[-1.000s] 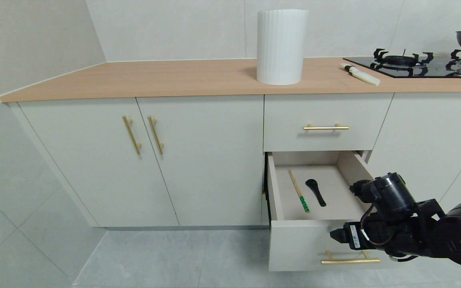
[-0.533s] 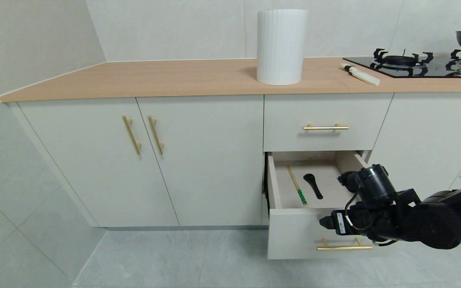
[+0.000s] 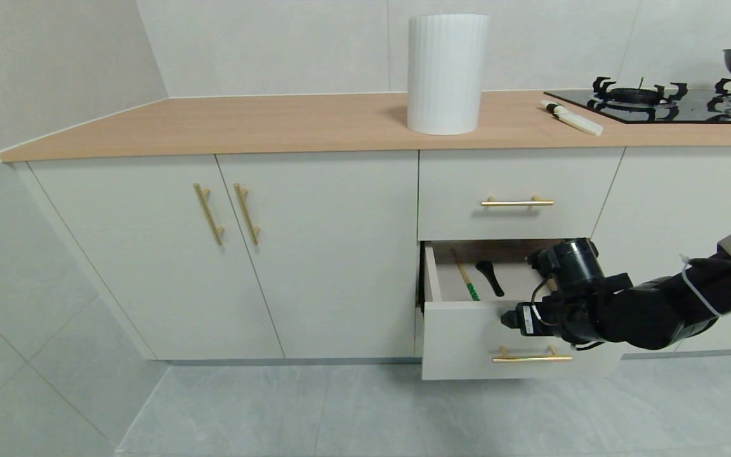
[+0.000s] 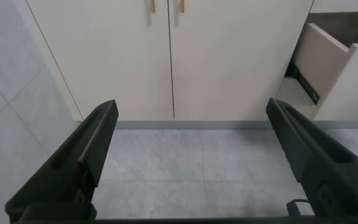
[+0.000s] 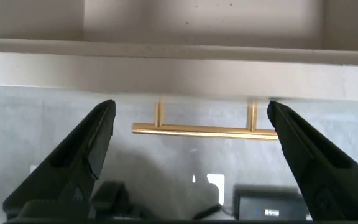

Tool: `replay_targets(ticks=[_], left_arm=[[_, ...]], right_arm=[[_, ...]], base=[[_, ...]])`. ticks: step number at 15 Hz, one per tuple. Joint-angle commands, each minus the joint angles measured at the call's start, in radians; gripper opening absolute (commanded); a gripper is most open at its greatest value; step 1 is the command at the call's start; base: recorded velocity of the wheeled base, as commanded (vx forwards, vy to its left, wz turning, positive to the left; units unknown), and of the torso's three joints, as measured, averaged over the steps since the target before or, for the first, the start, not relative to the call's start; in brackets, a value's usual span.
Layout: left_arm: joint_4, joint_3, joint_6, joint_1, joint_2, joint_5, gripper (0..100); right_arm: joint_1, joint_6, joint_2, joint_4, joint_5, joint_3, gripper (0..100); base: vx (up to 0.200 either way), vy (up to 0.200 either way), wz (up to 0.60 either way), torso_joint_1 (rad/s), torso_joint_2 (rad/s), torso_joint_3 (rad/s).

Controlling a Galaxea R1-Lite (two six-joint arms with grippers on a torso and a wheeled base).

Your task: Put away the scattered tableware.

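Drawer (image 3: 460,336) slid further in vs 1 s ago, rt arm following; approx half shut now. Chopsticks (image 3: 465,277) + black spoon (image 3: 489,277) inside, side by side. Rt fingers (image 5: 82,155) spread wide, empty, flanking gold handle (image 5: 204,130). Lt fingers (image 4: 82,155) wide, empty, above floor. To do: finish closing; knife (image 3: 572,119) on table (image 3: 245,124) by hob (image 3: 651,105) maybe unstowed. No obstruction seen.

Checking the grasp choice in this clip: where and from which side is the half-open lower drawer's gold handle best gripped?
Grip the gold handle at mid-bar, between its two posts, coming straight from the front. The bar lies level and stands off the drawer front, probably leaving room to close on it from above and below.
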Motion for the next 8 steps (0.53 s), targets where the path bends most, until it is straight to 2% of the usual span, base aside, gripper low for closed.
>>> replay_targets(ticks=[1, 8], left_arm=[[0.0, 0.0, 0.0, 0.0, 0.002, 0.0, 100], [0.0, 0.0, 0.0, 0.0, 0.002, 0.0, 100]], right_arm=[[-0.02, -0.013, 0.062, 0.0, 0.001, -0.057, 100], [-0.037, -0.017, 0.173, 0.0, -0.001, -0.247, 100]], base=[[0.0, 0.0, 0.0, 0.0, 0.0, 0.0], [0.0, 0.0, 0.0, 0.0, 0.0, 0.0]])
